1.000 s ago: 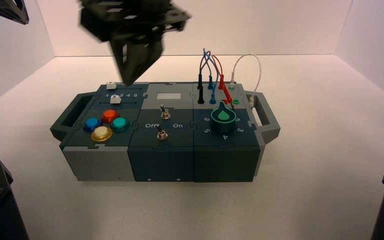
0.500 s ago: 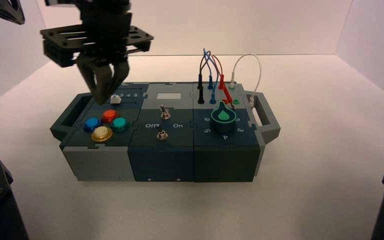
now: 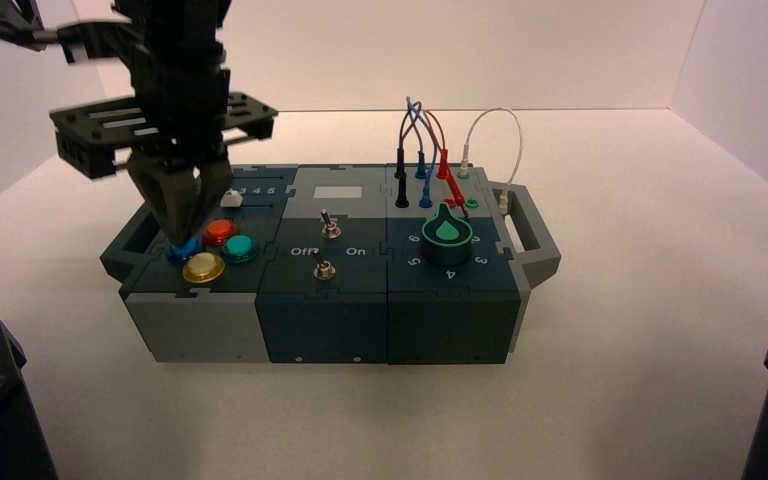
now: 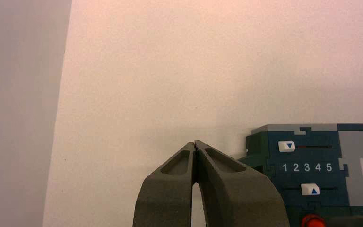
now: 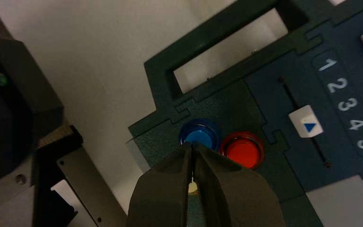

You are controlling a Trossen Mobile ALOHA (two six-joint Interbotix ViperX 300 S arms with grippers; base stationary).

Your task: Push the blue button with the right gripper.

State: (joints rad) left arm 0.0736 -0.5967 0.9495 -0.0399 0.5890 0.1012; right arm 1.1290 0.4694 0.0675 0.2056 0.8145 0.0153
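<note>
The blue button (image 5: 199,134) sits at the left end of the box, next to the red-orange button (image 5: 242,148). My right gripper (image 5: 191,145) is shut with nothing held. Its pointed tip is down on the blue button's edge. From above, the right gripper (image 3: 182,238) reaches across from the upper left and covers most of the blue button (image 3: 174,251). Whether the button is pressed in I cannot tell. My left gripper (image 4: 196,143) is shut and empty, raised beyond the box's left end, and shows at the corner as the left gripper (image 3: 0,20).
The red-orange button and a yellow button (image 3: 203,267) flank the blue one. A white slider (image 5: 306,121) runs beside numbers 1 to 5. Two toggle switches (image 3: 326,248), a green knob (image 3: 447,233) and plugged wires (image 3: 430,150) lie to the right.
The right gripper has swung left from over the sliders and dropped onto the blue button. The box and the left gripper have barely moved.
</note>
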